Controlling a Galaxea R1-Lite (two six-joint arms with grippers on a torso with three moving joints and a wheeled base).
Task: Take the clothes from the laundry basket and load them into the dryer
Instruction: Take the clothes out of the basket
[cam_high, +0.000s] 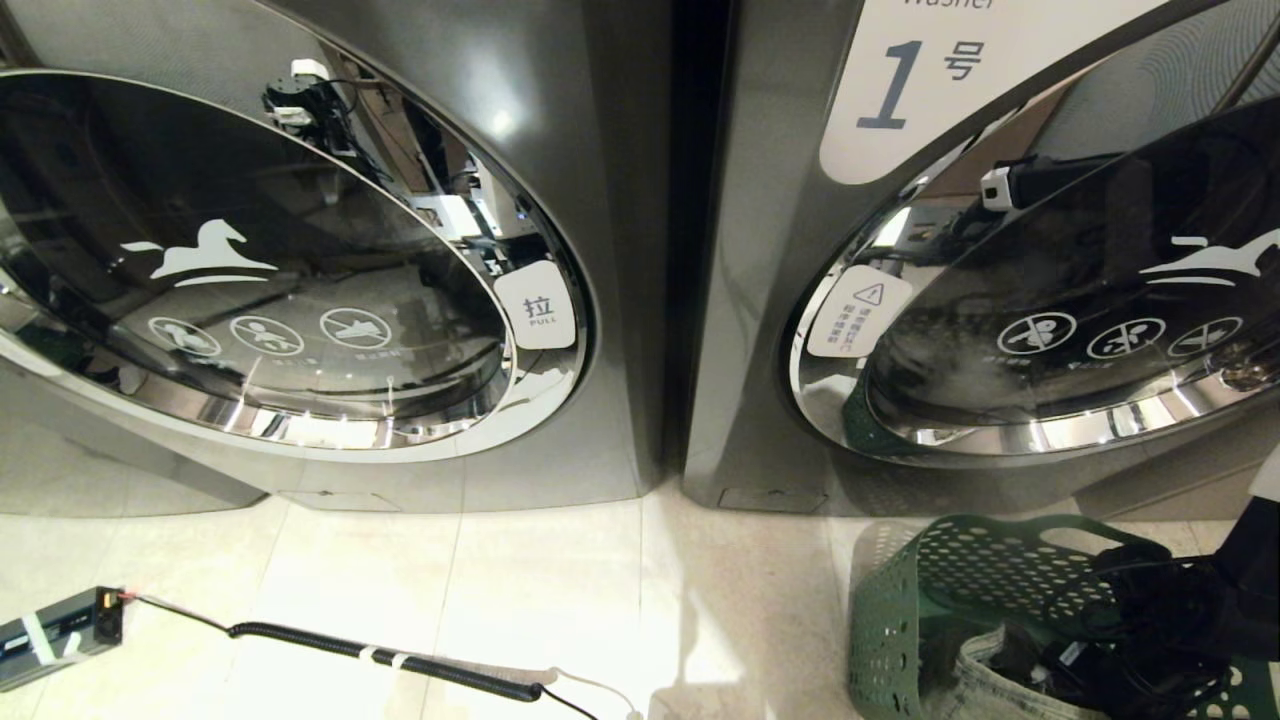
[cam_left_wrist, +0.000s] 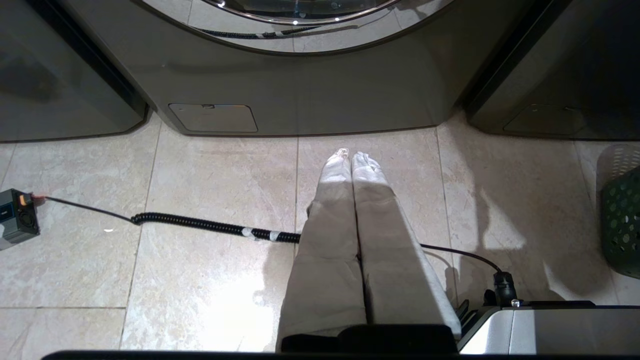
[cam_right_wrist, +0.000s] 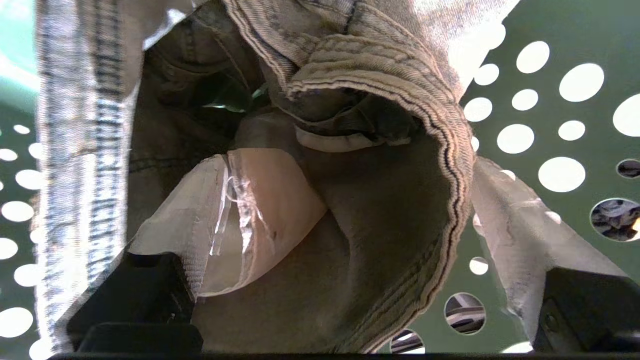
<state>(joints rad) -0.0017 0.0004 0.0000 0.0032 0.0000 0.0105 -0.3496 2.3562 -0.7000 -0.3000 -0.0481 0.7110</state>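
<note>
— Where are you in the job?

— At the pick-up. My right pincer (cam_right_wrist: 345, 220) is down inside the laundry basket (cam_high: 900, 610), fingers spread wide, with a fold of the denim clothes (cam_right_wrist: 380, 100) lying between them; one finger is under the cloth, the other outside its hem. Nothing is pinched yet.

— And the next move?

— Press the fingers together on that thick seam, then lift clear of the rim. My head view shows two horse-logo machines (cam_high: 300, 260) with shut doors.

— Your left pincer (cam_left_wrist: 350, 160)?

— Pressed together, idle above the floor.
</note>
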